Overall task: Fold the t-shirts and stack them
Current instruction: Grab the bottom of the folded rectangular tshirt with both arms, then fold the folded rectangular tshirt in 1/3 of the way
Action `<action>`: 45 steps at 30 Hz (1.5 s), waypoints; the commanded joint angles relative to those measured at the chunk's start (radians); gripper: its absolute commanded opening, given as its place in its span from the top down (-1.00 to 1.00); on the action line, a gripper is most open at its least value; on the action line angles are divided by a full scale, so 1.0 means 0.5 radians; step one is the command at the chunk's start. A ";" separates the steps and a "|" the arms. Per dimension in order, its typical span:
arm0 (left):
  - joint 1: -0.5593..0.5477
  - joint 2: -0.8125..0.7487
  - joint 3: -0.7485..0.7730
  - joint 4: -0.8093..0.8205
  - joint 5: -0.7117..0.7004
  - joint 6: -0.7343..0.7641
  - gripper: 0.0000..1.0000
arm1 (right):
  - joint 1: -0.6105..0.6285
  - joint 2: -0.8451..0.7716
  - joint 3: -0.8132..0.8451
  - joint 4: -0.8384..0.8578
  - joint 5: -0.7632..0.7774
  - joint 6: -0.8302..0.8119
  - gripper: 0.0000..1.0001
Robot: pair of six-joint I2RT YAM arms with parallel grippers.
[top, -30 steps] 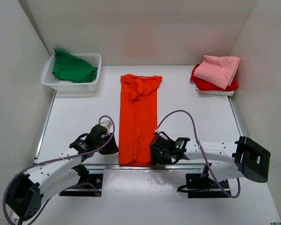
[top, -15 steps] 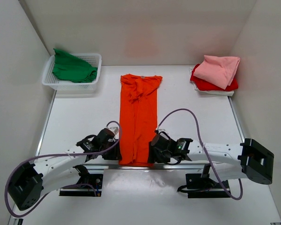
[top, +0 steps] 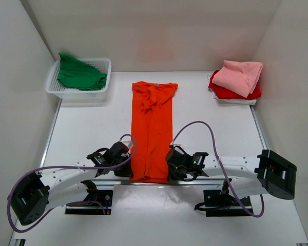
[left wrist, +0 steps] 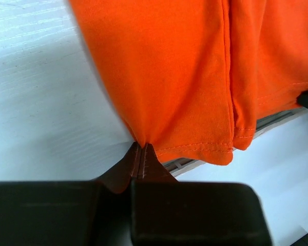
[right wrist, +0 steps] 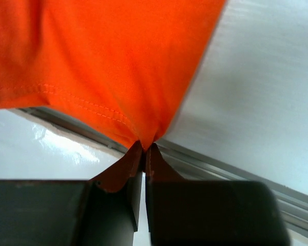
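Observation:
The orange t-shirt point(top: 152, 130) lies as a long narrow strip down the middle of the table, collar at the far end. My left gripper point(top: 129, 171) is shut on its near left hem corner point(left wrist: 143, 139). My right gripper point(top: 170, 172) is shut on the near right hem corner point(right wrist: 143, 138). In both wrist views the cloth bunches into the closed jaws. A green t-shirt point(top: 79, 74) is heaped in the basket at the far left. A pale pink t-shirt point(top: 241, 76) lies folded on a red t-shirt point(top: 227, 93) at the far right.
The white mesh basket point(top: 103, 87) stands at the far left corner. A metal rail point(top: 118, 182) runs along the table's near edge, just under the shirt's hem. White walls close in the left, back and right sides.
The left gripper slid inward to the orange shirt's near hem, and both grippers closed on its corners. The shirts at the back have not moved.

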 commanded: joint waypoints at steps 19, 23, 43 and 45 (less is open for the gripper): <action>0.562 0.374 0.775 -0.115 0.210 0.355 1.00 | -0.929 -0.037 0.498 -0.192 -0.696 -0.903 1.00; 0.750 0.700 1.091 -0.087 0.253 0.447 1.00 | -1.169 0.211 0.796 -0.281 -0.822 -1.140 1.00; 1.229 1.618 1.816 0.649 0.548 0.181 0.07 | -1.688 1.084 1.607 0.108 -0.608 -1.248 0.22; 1.235 1.554 1.755 0.723 0.591 0.132 -0.03 | -1.706 0.998 1.521 0.161 -0.519 -1.214 0.14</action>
